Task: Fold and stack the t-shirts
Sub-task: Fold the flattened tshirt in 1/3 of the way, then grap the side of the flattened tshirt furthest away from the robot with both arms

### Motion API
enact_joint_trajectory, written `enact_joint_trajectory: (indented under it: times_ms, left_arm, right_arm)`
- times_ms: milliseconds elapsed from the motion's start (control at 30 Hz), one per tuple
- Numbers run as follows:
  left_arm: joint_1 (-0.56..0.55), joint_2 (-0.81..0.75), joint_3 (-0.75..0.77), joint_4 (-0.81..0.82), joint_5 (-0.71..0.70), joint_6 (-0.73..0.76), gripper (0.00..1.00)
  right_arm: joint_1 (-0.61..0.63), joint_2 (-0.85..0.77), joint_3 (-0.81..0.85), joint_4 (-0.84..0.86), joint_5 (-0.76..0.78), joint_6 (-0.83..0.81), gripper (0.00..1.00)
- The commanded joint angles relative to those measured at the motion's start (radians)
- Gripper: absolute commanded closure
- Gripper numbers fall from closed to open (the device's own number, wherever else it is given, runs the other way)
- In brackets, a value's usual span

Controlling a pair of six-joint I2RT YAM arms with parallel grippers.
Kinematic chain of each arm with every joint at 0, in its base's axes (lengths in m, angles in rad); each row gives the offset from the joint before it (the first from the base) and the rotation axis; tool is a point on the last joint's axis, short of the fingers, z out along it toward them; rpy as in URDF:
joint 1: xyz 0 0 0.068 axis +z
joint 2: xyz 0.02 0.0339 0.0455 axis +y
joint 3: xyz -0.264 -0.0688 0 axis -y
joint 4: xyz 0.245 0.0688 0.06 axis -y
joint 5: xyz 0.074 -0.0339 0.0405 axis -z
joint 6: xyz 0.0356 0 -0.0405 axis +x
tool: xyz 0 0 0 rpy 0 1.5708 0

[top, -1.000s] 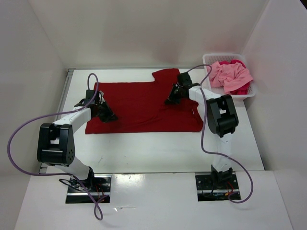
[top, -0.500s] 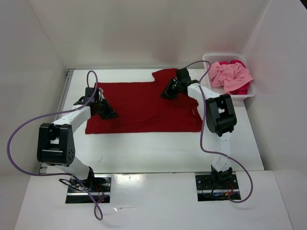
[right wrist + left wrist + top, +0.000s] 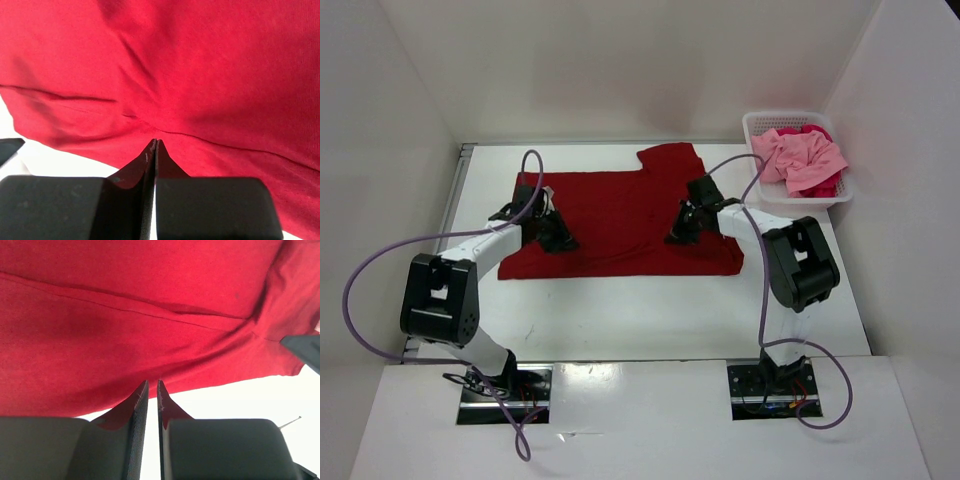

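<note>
The left fingers and right fingers were each shut and empty over the dark red t-shirt, spread on the table at centre; the light pink t-shirt lay heaped in the white basket, upper right.

You have nothing to read here: no text, label, brand, number or sign is legible in any of the three views.
</note>
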State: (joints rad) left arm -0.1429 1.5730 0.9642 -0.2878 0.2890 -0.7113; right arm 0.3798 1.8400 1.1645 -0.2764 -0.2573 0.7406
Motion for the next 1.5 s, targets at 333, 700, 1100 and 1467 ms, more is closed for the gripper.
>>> enact_joint_trajectory:
  times_ms: [333, 700, 1100, 1467]
  left_arm:
    - [0.057, 0.107, -0.113, -0.046, -0.028, -0.047, 0.83]
    - [0.112, -0.083, -0.335, -0.171, 0.093, -0.114, 0.77]
    - [0.123, -0.217, 0.072, -0.150, 0.040, -0.145, 0.76]
    - [0.264, 0.412, 0.595, -0.022, -0.252, -0.010, 0.92]
  right_arm:
    - [0.027, -0.019, -0.144, -0.063, 0.202, -0.052, 1.00]
    - [0.071, -0.205, -0.414, -0.112, 0.015, 0.023, 1.00]
    - [0.037, -0.300, -0.119, -0.166, 0.006, -0.073, 0.71]
    - [0.037, -0.176, 0.070, -0.090, -0.063, -0.112, 0.92]
